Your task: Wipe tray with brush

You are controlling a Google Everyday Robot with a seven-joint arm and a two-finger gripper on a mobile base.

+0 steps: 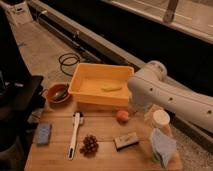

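One camera looks down from the table's [102,129] near edge, fairly close, toward the tray [97,99], claw [139,105] beside its right corner.

Gripper partly hidden under arm [167,95] bend. Just below that spot: orange ball [122,116], tan block [126,141]. Right: white-lidded cup [161,120]. Far left: red bowl [57,93], blue sponge [43,133]. Front, left of middle: pinecone [90,145].

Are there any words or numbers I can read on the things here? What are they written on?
No word or number can be read anywhere.
The white box on the floor at the far left: dark marks, too blurred to read.
The tray, brush, tan block and white-lidded container: no text shows.
The robot arm, by the tray's right end: plain white; its gripper is partly in view.
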